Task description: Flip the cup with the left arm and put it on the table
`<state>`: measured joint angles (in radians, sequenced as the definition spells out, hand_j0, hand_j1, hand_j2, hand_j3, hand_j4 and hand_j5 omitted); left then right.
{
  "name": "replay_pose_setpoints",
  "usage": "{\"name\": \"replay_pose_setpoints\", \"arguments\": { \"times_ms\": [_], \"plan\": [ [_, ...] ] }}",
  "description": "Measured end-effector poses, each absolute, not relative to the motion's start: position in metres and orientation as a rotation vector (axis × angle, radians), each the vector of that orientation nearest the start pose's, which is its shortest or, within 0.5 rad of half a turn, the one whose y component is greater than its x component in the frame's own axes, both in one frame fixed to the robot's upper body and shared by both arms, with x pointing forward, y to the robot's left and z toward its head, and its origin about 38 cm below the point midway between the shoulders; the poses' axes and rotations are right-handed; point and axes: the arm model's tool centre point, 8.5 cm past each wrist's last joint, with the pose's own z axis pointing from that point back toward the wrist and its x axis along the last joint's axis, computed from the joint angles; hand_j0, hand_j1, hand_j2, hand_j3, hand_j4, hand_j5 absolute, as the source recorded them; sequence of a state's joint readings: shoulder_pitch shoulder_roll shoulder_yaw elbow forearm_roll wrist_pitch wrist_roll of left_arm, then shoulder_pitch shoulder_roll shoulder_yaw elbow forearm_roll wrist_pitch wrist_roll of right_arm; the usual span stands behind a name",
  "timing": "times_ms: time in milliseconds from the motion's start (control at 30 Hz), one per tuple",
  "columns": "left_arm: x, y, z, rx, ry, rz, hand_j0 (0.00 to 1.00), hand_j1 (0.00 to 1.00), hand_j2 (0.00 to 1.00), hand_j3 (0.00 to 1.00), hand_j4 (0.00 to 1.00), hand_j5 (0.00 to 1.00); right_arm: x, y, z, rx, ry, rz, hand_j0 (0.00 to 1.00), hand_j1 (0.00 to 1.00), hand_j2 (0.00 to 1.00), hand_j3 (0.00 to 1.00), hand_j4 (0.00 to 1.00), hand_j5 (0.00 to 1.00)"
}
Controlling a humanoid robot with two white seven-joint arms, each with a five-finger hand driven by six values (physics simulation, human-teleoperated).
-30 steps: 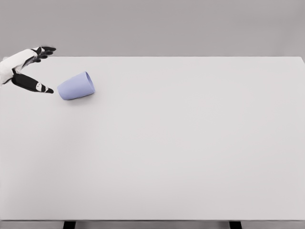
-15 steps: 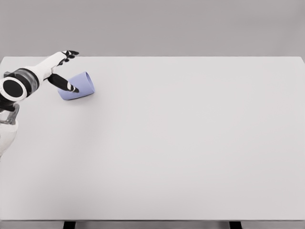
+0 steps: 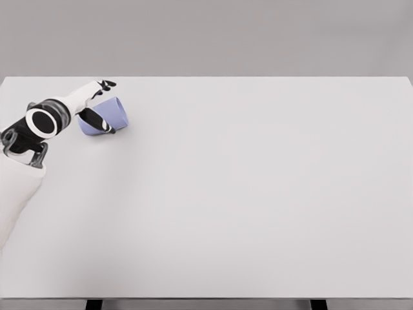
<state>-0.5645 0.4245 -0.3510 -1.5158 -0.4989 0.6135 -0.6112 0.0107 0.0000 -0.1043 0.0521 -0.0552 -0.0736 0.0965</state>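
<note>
A pale blue cup point(image 3: 111, 111) lies on its side on the white table point(image 3: 245, 194) near the far left corner, its wider end toward the right. My left hand point(image 3: 110, 106) reaches in from the left and straddles the cup. Its fingers point(image 3: 105, 84) stretch out past the cup's far side, and the black thumb point(image 3: 102, 122) curves across the near side. The fingers look extended rather than wrapped, and the cup rests on the table. The left forearm and wrist joint point(image 3: 42, 121) show at the left edge. No right arm is visible.
The table's far edge point(image 3: 206, 77) runs just behind the hand and cup. Its left edge lies close to the forearm. Nothing else stands on the tabletop.
The left arm has pushed further right, from beside the cup to around it. The thumb now bends across the cup's near side. The cup has stayed in place.
</note>
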Motion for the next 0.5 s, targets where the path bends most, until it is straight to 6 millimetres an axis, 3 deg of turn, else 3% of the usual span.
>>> {"name": "replay_pose_setpoints", "arguments": {
  "times_ms": [500],
  "plan": [
    [0.496, 0.281, 0.185, 0.493, -0.971, -0.979, 0.99, 0.99, 0.99, 0.99, 0.99, 0.99, -0.016, -0.263, -0.261, 0.004, -0.025, -0.158, 1.00, 1.00, 1.00, 1.00, 1.00, 1.00]
  ]
}}
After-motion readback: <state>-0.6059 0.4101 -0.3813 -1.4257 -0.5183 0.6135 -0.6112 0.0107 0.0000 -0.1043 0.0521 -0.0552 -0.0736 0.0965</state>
